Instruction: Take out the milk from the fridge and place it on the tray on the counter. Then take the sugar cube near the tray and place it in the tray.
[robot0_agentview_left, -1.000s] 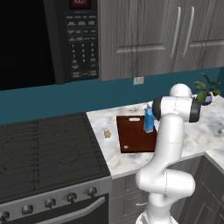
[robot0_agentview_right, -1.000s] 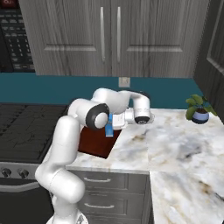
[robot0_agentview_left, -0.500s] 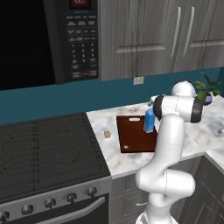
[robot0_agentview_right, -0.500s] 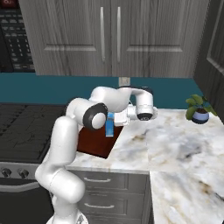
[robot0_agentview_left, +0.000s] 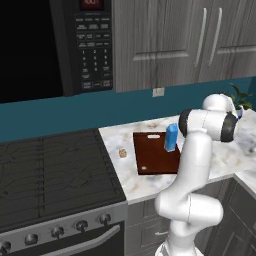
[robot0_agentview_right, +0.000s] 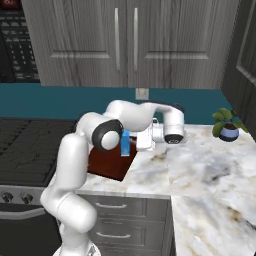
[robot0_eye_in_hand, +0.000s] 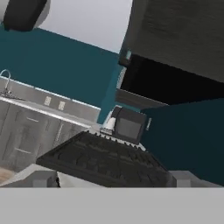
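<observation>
The milk (robot0_agentview_left: 171, 138) stands on the tray (robot0_agentview_left: 152, 160) while the arm has swung away, pincer state untellable, so the sugar cube (robot0_agentview_left: 121, 153) at the tray's left edge comes next.

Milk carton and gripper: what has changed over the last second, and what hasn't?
In the right base view the wrist has swung right, away from the milk, which now stands alone on the tray, apparently let go. Whether the fingers are open can't be told. The milk, the tray and the sugar cube on the counter beside the tray have stayed put.
</observation>
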